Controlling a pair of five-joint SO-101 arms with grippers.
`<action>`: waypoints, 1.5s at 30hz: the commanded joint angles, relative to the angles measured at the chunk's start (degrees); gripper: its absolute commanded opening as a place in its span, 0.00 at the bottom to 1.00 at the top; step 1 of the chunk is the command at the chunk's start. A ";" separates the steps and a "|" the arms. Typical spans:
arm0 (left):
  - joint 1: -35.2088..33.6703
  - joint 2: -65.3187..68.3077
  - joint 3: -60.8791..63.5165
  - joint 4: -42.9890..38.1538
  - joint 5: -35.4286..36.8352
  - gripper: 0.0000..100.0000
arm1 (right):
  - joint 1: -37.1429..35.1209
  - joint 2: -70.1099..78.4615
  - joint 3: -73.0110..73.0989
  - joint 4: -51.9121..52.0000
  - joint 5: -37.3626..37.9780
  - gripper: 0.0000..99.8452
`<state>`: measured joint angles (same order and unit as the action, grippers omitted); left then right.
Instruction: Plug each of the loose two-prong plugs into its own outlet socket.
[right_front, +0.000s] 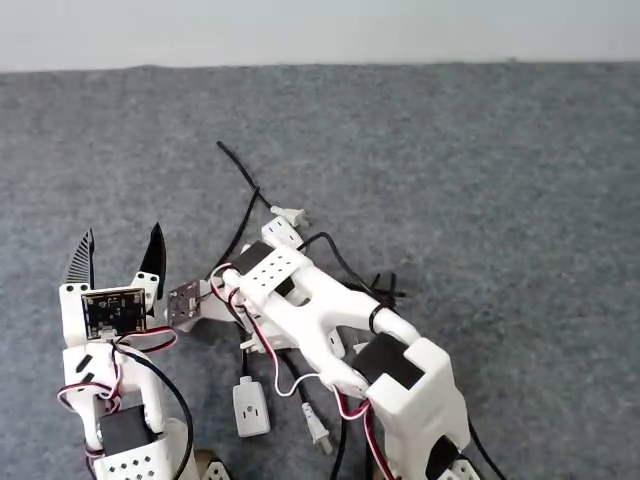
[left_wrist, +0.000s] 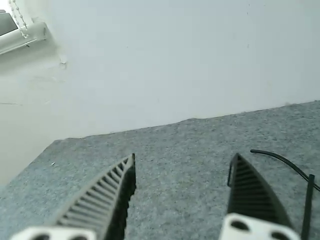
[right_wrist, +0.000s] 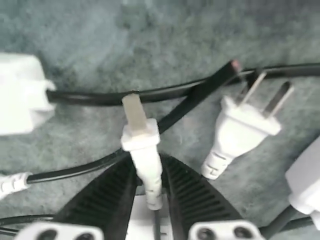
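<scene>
My right gripper (right_wrist: 149, 169) is shut on the body of a white two-prong plug (right_wrist: 141, 142), whose prongs point away from the camera over crossing black cords (right_wrist: 100, 95). Beside it on the carpet lies a second white plug (right_wrist: 242, 127), prongs free. One white outlet socket (right_wrist: 20, 100) sits off to one side, another white block (right_wrist: 305, 175) to the other. In the high view my right arm (right_front: 320, 310) leans over the cord tangle at the centre, with a loose plug (right_front: 290, 215) beyond it. My left gripper (right_front: 120, 262) stands open at the left, holding nothing.
A white socket block (right_front: 250, 405) and another loose plug (right_front: 318, 428) lie near the front edge between the arms. Black cords (right_front: 240, 185) trail toward the back. The grey carpet (right_front: 500, 200) stretches right and back to a white wall (left_wrist: 175, 60).
</scene>
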<state>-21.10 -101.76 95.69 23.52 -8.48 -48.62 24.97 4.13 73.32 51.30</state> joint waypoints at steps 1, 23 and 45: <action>-0.44 -0.18 -0.92 -1.76 0.35 0.28 | -1.54 -0.22 -5.27 -0.31 -1.93 0.09; -0.53 -0.18 -0.92 -1.76 0.35 0.28 | -3.12 -0.13 -10.81 -0.22 -2.11 0.09; -2.46 -0.18 -1.10 -1.93 2.20 0.28 | -4.70 -0.13 -12.22 1.19 -2.11 0.09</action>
<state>-23.30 -101.76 95.69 23.52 -7.16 -52.57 25.85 -4.22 74.37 49.71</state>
